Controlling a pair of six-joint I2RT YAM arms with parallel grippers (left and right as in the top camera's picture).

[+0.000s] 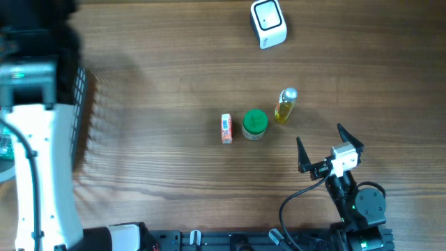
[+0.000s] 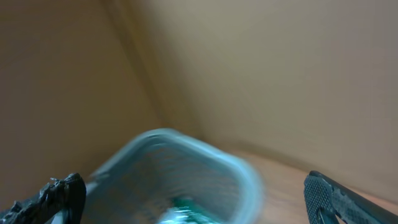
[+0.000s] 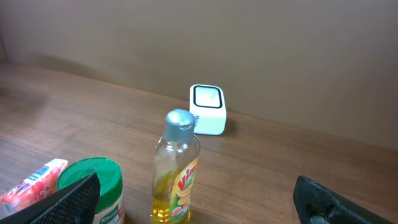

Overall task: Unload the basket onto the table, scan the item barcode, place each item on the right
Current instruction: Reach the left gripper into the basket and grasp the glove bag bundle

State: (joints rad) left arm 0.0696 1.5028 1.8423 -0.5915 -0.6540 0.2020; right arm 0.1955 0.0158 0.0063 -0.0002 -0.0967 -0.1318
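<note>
- Brown wood-grain bench filled the overhead view, with a plain tan wall behind it in both wrist views.
- At the left edge, the left gripper stood released, jaws wide, above a pale teal basket; something green lay inside, too blurred to name.
- Near the middle of the bench, three items sat in a loose row, close together but apart: an orange box, a green-lidded jar and a yellow bottle with a silver cap.
- Close to the far edge, well apart from the row, the white scanner stood alone.
- Toward the near edge, right of the row, the right gripper was released and empty, aimed past the bottle at the scanner.
- Judged from this, one item looked binned and the step in hand was fetching it.
- The next move probably called for the left gripper to reach into the basket.
- The item's barcode would then have to face the scanner's window.
</note>
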